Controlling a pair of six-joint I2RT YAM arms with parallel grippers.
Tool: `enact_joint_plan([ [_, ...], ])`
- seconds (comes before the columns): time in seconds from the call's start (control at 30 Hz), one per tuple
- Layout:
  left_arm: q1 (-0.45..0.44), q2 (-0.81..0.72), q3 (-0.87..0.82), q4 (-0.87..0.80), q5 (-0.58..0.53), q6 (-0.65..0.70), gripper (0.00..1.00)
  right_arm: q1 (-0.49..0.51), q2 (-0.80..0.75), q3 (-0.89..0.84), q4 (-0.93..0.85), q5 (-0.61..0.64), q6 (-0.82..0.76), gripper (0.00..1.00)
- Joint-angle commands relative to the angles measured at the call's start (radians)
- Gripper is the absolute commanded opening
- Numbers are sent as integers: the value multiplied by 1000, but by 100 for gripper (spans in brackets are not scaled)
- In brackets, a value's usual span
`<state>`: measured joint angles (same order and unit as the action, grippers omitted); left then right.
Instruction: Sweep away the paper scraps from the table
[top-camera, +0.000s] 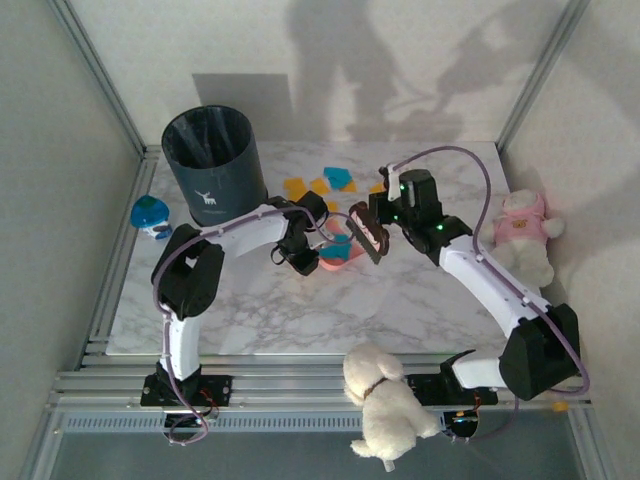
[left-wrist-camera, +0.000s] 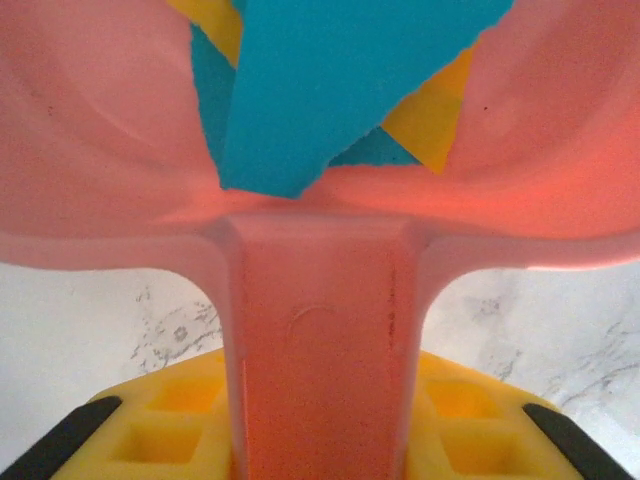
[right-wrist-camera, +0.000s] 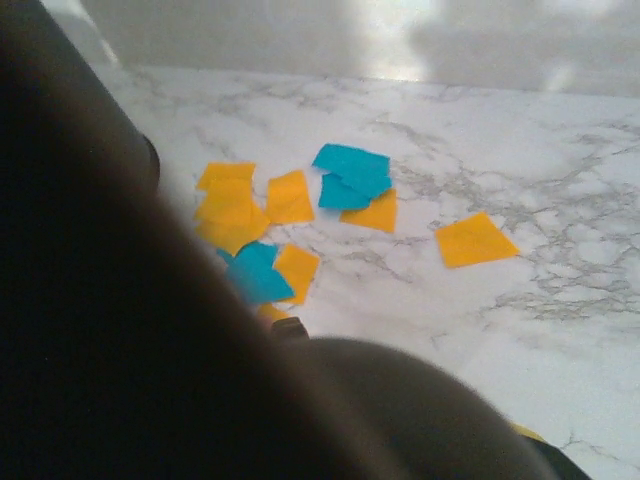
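Several orange and teal paper scraps (top-camera: 318, 185) lie on the marble table (top-camera: 400, 300) behind the two grippers; the right wrist view shows them in a loose cluster (right-wrist-camera: 350, 175), with one orange piece (right-wrist-camera: 475, 240) apart to the right. My left gripper (top-camera: 303, 252) is shut on the handle of the pink dustpan (top-camera: 340, 252). Its yellow fingers (left-wrist-camera: 170, 420) flank the handle, and teal and orange scraps (left-wrist-camera: 320, 90) lie in the pan (left-wrist-camera: 100, 150). My right gripper (top-camera: 378, 225) holds a dark brush (top-camera: 367, 232) beside the pan. The brush (right-wrist-camera: 150, 350) hides that gripper's jaws.
A dark waste bin (top-camera: 212, 160) stands at the back left, with a small blue-green toy (top-camera: 150, 215) at the left edge. A plush bear in pink (top-camera: 522, 235) sits at the right edge. A white plush dog (top-camera: 385, 400) lies on the front rail.
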<state>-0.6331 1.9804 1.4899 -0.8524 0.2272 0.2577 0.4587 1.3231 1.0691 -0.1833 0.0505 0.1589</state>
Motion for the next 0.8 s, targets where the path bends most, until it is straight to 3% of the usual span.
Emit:
enact_joint_plan([
  [0.0, 6, -64, -28, 52, 20, 2, 0, -12, -47, -18, 38, 21, 42, 0],
  [0.1, 6, -77, -39, 70, 32, 0, 0, -15, -67, -24, 21, 43, 46, 0],
  [0.37, 21, -140, -81, 167, 9, -33, 0, -36, -154, -77, -5, 277, 27, 0],
  [0.77, 62, -278, -95, 375, 95, -127, 0, -61, -178, -113, -24, 273, 11, 0],
])
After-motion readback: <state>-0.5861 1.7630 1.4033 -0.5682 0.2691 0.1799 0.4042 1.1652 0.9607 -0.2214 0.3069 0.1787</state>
